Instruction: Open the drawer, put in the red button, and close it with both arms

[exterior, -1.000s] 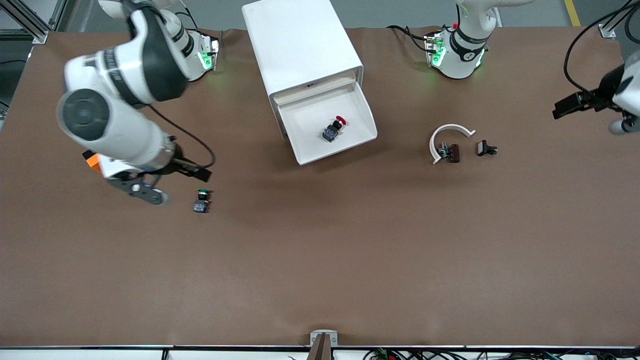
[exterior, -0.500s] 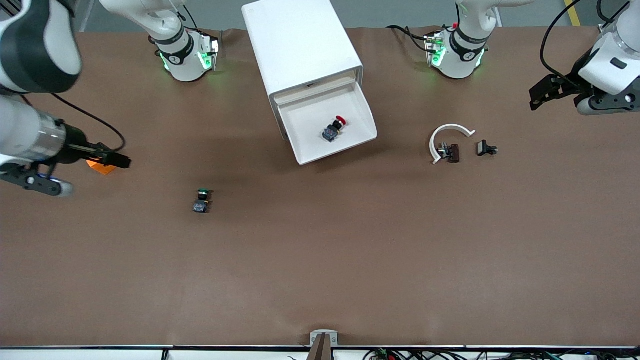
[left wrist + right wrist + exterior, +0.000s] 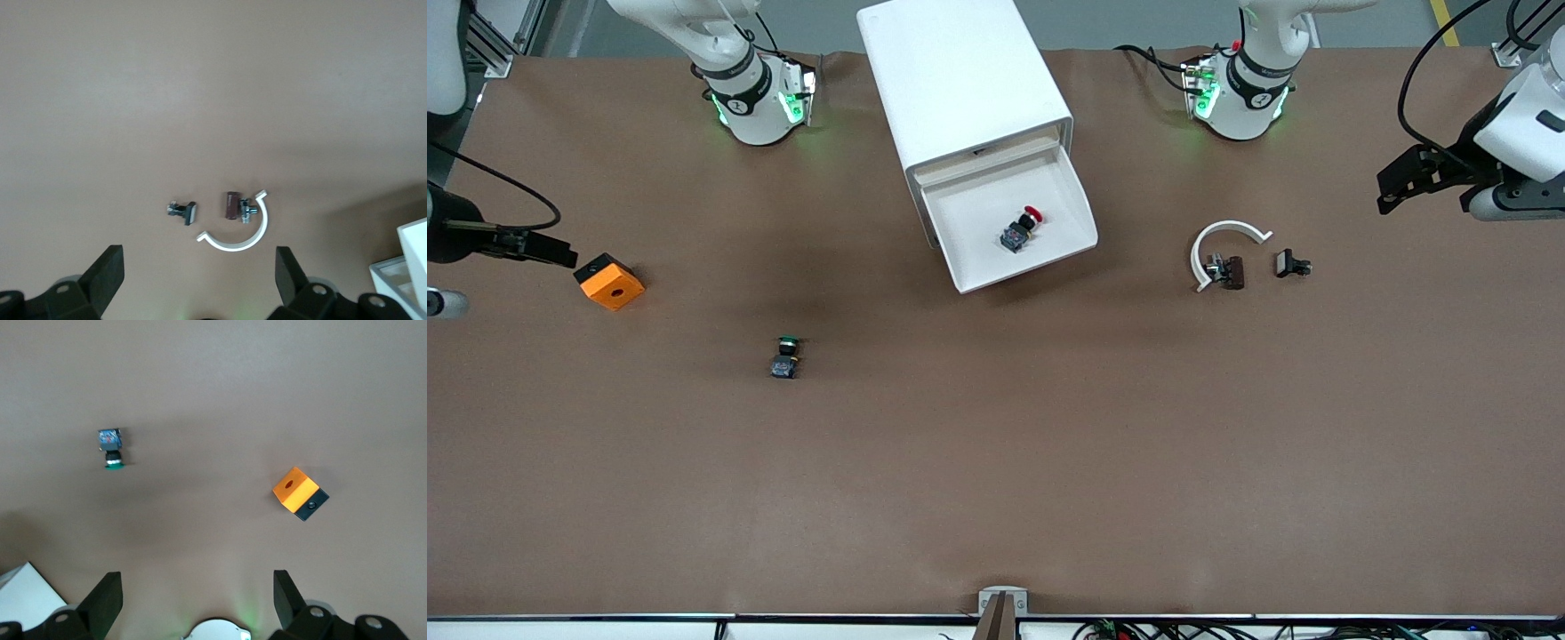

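The white drawer (image 3: pixel 1028 269) stands pulled out of its white cabinet (image 3: pixel 960 80). The red button (image 3: pixel 1024 228) lies on its side inside the drawer, with nothing touching it. My right gripper (image 3: pixel 197 597) hangs open and empty over bare table at the right arm's end, and the front view shows it only at the picture's edge (image 3: pixel 438 302). My left gripper (image 3: pixel 199 273) is open and empty too, up over the left arm's end of the table (image 3: pixel 1507 200), well away from the drawer.
A green-capped switch (image 3: pixel 785 356) lies nearer the front camera than the drawer, and an orange block (image 3: pixel 609 281) sits toward the right arm's end. A white half-ring clamp (image 3: pixel 1221 246), a brown part (image 3: pixel 1234 272) and a small black clip (image 3: pixel 1290 264) lie toward the left arm's end.
The right arm has swung away from beside the green switch out to its end of the table, uncovering the orange block. The left arm has shifted only a little. The red button has not moved.
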`<action>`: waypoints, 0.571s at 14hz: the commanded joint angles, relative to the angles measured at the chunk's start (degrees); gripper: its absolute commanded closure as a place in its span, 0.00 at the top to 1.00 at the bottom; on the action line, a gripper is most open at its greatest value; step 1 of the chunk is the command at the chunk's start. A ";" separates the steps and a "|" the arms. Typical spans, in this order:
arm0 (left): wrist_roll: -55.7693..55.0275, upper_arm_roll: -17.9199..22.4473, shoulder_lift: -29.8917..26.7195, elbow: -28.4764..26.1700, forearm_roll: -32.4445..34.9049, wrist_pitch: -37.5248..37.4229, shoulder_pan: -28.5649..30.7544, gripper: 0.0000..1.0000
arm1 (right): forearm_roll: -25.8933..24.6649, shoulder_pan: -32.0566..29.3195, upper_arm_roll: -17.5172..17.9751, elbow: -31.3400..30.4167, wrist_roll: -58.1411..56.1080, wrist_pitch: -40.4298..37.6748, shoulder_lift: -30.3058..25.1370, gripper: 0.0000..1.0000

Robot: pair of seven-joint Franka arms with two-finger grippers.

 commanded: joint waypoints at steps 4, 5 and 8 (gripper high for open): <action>-7.94 -7.29 8.66 -0.92 -1.40 8.65 -1.42 1.00 | -0.10 -0.81 1.31 -0.31 -1.57 -0.82 0.04 1.00; -9.79 -9.57 11.11 -1.10 -1.40 10.31 -1.50 1.00 | -0.10 -0.73 1.22 -0.31 -1.66 -0.73 0.04 1.00; -17.34 -15.46 17.18 -1.01 -1.31 15.06 -1.85 1.00 | -0.54 -0.81 1.22 -0.14 -1.75 -0.56 0.04 1.00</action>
